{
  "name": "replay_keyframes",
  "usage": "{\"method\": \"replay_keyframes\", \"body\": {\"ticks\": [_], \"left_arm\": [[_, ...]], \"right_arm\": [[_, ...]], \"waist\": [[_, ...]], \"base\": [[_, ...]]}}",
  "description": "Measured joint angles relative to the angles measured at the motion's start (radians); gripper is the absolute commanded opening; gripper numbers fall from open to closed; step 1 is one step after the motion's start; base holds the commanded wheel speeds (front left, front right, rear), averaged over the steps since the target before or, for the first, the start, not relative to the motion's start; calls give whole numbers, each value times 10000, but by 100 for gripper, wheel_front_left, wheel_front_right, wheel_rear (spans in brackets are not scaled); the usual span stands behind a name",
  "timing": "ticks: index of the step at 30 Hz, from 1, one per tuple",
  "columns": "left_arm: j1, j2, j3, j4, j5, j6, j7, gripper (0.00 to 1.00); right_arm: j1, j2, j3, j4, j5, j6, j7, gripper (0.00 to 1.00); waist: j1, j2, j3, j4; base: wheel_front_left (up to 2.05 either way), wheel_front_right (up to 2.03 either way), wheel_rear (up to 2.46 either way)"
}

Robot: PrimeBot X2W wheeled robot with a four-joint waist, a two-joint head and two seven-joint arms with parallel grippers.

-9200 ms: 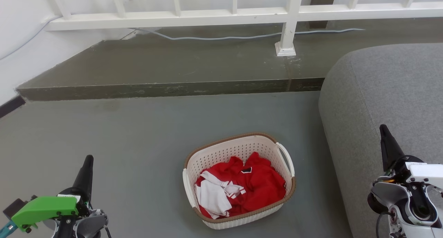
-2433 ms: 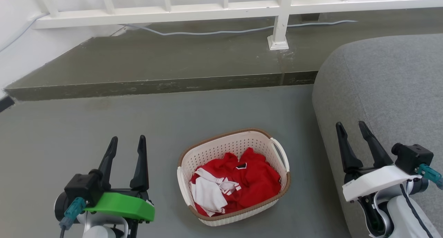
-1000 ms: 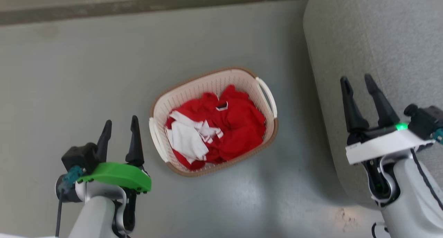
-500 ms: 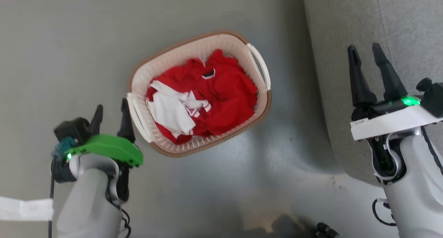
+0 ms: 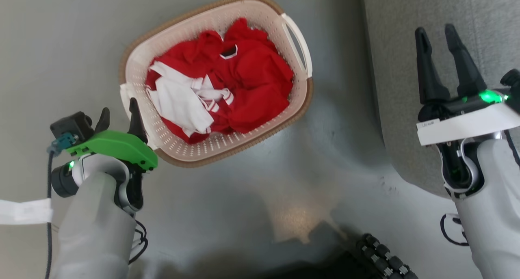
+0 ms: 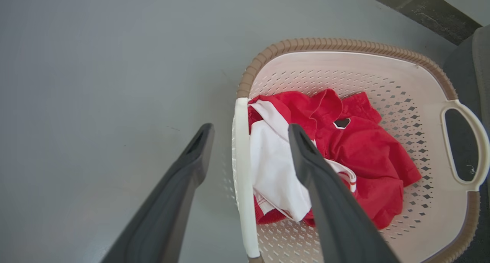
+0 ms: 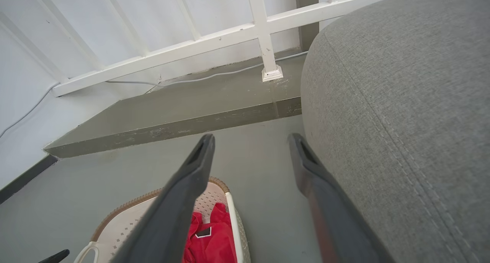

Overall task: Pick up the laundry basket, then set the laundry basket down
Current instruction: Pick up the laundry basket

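The laundry basket stands on the grey floor, cream-white with a brown rim, and holds red and white clothes. My left gripper is open at its left side. In the left wrist view the left gripper straddles the white left handle: one finger is outside the basket, the other is over the clothes. My right gripper is open and empty, hanging over the grey sofa to the right of the basket. In the right wrist view the right gripper is above and apart from the basket.
A large grey sofa rises close to the basket's right handle. Beyond the basket lie a raised floor step, a white railing and a pale cable. A dark ribbed part shows at the bottom edge.
The camera has tilted down, so the whole picture has shifted. My left gripper has closed in on the basket's left handle and now straddles it. The right gripper has opened over the sofa.
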Motion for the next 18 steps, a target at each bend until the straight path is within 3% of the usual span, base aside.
{"method": "replay_keyframes", "body": {"ticks": [18], "left_arm": [[-1109,-29,-276,2029,-685,-278,328,100]], "right_arm": [[-525,-111,134,6,203,10,-2,100]], "waist": [[-1,0,1104,-259]], "base": [[0,0,0]]}}
